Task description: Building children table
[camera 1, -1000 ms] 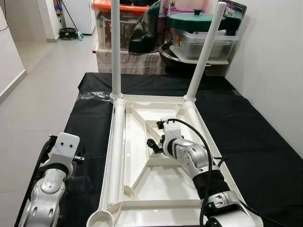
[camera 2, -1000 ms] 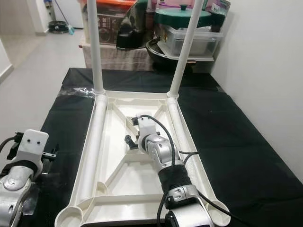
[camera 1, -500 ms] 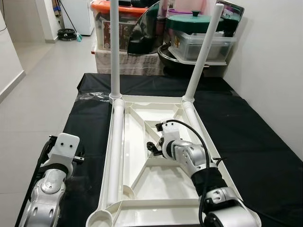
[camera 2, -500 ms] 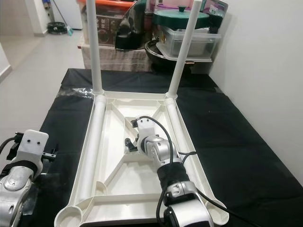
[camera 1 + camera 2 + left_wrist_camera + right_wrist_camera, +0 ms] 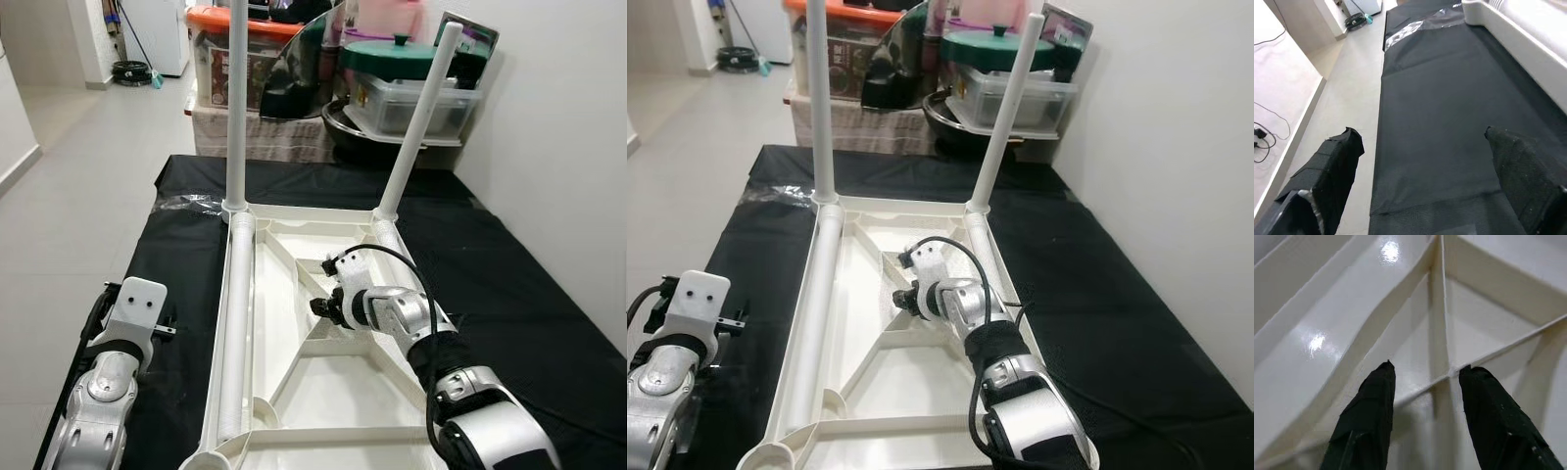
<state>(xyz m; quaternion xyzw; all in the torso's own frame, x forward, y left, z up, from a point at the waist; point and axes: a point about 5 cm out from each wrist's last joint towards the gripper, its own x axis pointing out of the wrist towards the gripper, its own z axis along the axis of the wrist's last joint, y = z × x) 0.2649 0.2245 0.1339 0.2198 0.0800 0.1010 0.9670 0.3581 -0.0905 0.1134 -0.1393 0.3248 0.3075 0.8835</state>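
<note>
Down inside the upturned white table top (image 5: 294,392), the right gripper (image 5: 1422,374) hangs with its two black fingers (image 5: 1364,421) parted and nothing between them. Their tips sit just above the spot where the moulded ribs (image 5: 1442,323) cross; whether they touch the plastic cannot be told. Off to that gripper's left, past the long side rail of the table top, the left gripper (image 5: 1420,181) is spread wide and empty over the black cloth (image 5: 1440,122), with pale floor tiles (image 5: 1347,98) beyond the cloth's edge.

Beyond the right gripper, at the far corners of the table top, two white legs (image 5: 235,108) stand fitted in their sockets, the left one upright and the right one (image 5: 419,117) leaning to the right. A strip of clear tape is stuck across the cloth beside the left leg's base.

Farther back are stacked storage boxes (image 5: 411,93), a green lid (image 5: 392,54) and an orange lid (image 5: 211,20), with a white wall (image 5: 558,147) to the right.
</note>
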